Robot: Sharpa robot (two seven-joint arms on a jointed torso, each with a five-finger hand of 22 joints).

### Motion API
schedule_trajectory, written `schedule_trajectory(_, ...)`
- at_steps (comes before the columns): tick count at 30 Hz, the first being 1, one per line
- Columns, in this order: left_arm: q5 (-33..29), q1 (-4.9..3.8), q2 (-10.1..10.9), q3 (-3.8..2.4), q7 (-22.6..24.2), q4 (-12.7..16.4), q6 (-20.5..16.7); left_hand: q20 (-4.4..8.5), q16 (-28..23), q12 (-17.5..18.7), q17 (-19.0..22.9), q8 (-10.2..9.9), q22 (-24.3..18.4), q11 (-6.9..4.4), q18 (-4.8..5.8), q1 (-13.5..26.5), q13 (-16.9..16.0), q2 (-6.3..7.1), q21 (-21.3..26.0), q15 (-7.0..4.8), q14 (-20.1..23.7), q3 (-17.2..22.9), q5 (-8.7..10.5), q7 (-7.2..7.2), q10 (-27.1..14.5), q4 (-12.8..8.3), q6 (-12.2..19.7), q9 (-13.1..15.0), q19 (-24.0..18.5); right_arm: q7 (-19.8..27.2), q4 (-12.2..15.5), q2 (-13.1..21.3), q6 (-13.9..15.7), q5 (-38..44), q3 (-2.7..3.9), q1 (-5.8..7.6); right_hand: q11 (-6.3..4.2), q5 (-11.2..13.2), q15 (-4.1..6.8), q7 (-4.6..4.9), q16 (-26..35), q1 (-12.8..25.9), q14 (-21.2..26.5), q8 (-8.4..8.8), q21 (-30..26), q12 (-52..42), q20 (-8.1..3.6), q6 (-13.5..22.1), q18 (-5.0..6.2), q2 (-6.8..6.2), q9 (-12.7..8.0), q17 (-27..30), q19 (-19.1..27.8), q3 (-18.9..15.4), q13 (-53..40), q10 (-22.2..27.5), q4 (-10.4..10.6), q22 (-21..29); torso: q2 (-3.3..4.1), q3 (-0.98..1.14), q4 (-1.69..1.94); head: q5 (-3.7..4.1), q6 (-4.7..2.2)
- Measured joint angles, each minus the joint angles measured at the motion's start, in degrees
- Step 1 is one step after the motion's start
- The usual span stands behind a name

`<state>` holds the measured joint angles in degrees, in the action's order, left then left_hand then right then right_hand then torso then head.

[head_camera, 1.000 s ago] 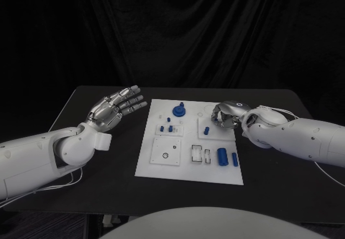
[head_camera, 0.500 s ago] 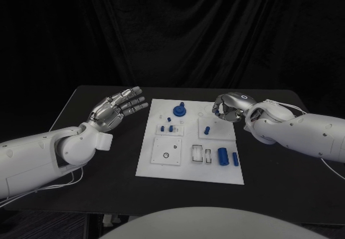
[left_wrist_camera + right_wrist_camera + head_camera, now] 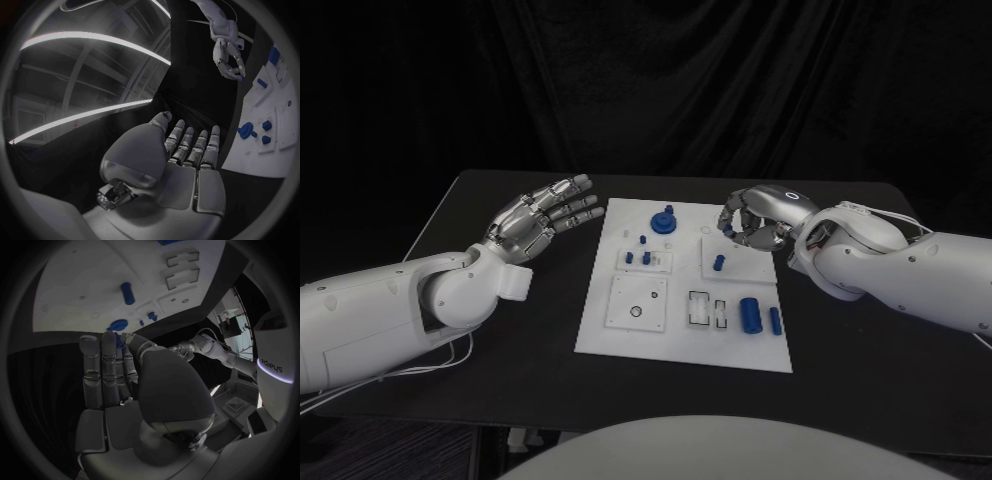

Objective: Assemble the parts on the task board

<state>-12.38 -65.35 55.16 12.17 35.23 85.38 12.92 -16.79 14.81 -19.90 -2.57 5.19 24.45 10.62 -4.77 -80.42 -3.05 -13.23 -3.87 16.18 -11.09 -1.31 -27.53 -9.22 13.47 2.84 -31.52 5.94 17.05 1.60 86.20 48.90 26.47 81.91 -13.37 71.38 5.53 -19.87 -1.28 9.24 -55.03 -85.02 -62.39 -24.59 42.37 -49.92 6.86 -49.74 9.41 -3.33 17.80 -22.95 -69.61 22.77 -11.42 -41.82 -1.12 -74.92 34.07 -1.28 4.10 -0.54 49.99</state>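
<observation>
Above the task board's [image 3: 682, 330] far right corner, the right hand [image 3: 750, 222] curls, perhaps pinching a small blue part; the left hand [image 3: 542, 216] hovers wide. Next comes seating the part.

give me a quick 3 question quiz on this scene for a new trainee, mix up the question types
1. True or false: the left hand is gripping a blue part.
2. Multiple choice: the right hand is (a) flat on the table beside the board, (b) raised over the far right corner of the task board with fingers curled in, (c) resting on the left arm.
3. Fill in: the tall blue knob stands at the board's ____ end, far from or near to the robot.

Key
1. False: it is off the board's left side, fingers spread, palm bare.
2. b. Whether it pinches something small cannot be told.
3. Far.
</observation>
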Motion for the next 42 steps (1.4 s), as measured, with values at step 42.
schedule_trajectory(42, 0.0, 0.24, -1.6, 0.00, -0.2, -0.9, 0.4, -0.01, 0.3, 0.0, 0.0, 0.2, -0.6, 0.00, -0.03, 0.7, 0.0, 0.23, 0.0, -0.01, 0.0, 1.9, -0.22, -0.21, 0.0, -0.8, -0.2, 0.0, 0.4, -0.1, -2.3, -15.5, -7.3, 1.4, -0.40, -6.11, 0.17, 0.7, 0.00, 0.00, 0.0, 0.8, 0.0, -0.22, -1.0, -0.9, -0.20, 0.0, 0.00, -0.39, 0.7, 0.0, 0.2, 0.0, -1.3, -0.6, 0.0, 0.0, -0.05, 0.19, -0.01, -4.90, 0.00)
